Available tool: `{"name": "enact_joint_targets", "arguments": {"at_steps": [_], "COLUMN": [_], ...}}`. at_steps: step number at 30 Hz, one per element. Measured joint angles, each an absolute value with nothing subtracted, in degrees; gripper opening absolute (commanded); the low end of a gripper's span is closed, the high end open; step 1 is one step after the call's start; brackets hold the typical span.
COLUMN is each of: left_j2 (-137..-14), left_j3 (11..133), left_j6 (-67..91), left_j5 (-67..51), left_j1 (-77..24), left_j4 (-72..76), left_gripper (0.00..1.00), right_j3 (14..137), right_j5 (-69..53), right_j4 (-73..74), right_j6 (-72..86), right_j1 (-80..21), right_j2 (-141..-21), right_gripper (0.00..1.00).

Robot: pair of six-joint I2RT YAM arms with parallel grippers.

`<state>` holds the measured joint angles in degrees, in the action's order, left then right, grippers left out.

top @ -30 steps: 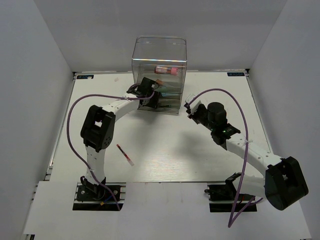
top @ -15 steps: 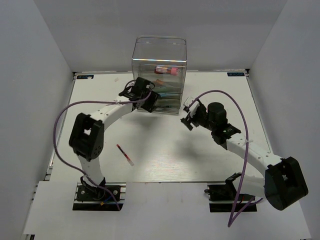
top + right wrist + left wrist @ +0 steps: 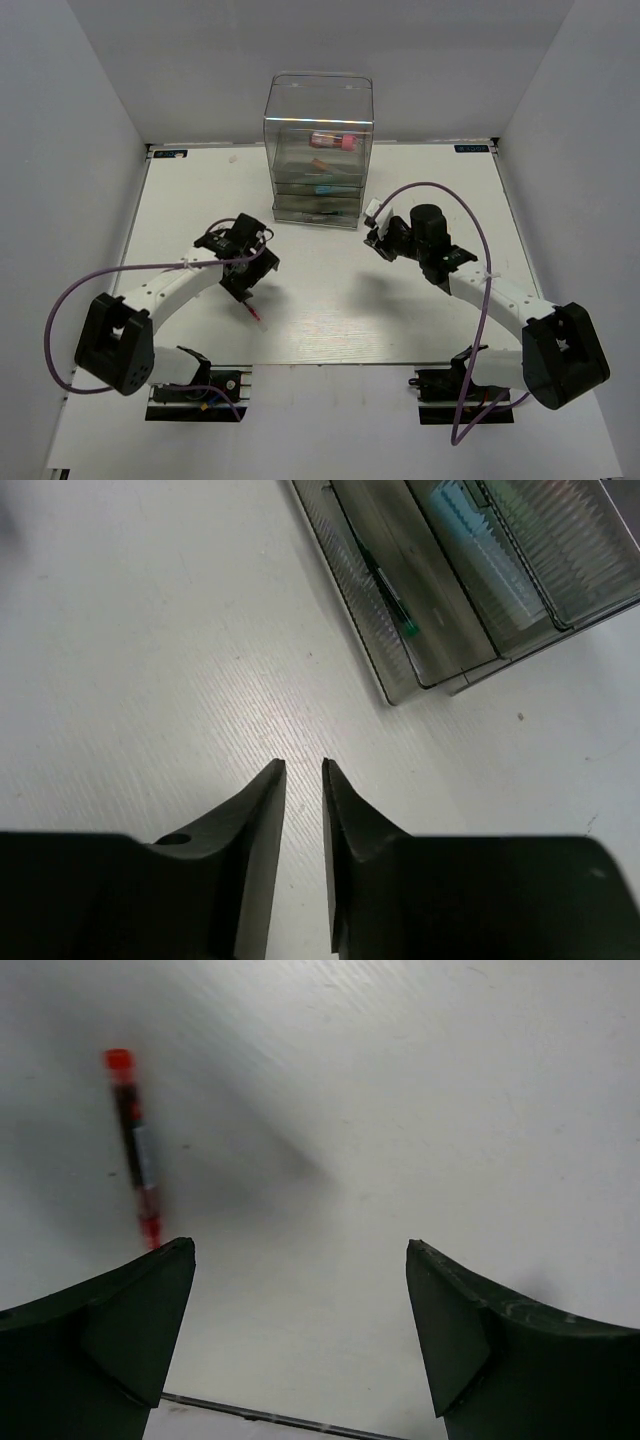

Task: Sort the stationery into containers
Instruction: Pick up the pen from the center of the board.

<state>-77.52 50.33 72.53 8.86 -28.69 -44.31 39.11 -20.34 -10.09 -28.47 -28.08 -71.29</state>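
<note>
A red-white pen (image 3: 135, 1145) lies on the white table, up and to the left of my left gripper (image 3: 298, 1250). That gripper is open wide with only bare table between its fingers. From above, the left gripper (image 3: 248, 286) hovers over the pen (image 3: 258, 316) and hides its upper end. The clear container (image 3: 318, 150) of stacked grey drawers stands at the back with a pink tube (image 3: 333, 141) in its top drawer. My right gripper (image 3: 303, 765) has its jaws a narrow gap apart with nothing between them. It sits short of the drawers (image 3: 430, 590).
A thin dark pen (image 3: 390, 595) and a light blue marker (image 3: 470, 520) lie inside the drawers. The right gripper (image 3: 375, 238) hangs just right of the container's front. Grey walls enclose the table on three sides.
The left arm has pulled back from the drawer box to above the red-white pen, and its jaws have opened wide. The right gripper opened and narrowed again, shifting slightly left.
</note>
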Motion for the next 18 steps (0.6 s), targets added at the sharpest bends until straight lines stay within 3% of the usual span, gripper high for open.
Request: {"name": "enact_joint_targets", "arguments": {"at_steps": [5,18], "left_j2": [-73.9,-80.3], "left_j3": [48.9,45.4], "left_j6": [73.7,74.4], "left_j5": [12.3,14.3], "left_j1": [-28.7,-28.7], "left_j4": [-48.6,-49.3], "left_gripper": [0.87,0.58], "right_j3": [39.1,39.1], "right_j5": [-20.1,-19.7], "right_j4": [-9.9,-10.5], "right_j6": [-27.4,-27.2], "right_j1": [-26.9,-24.4], "right_j2": [-71.4,-70.9], "right_gripper": [0.25,0.29]}}
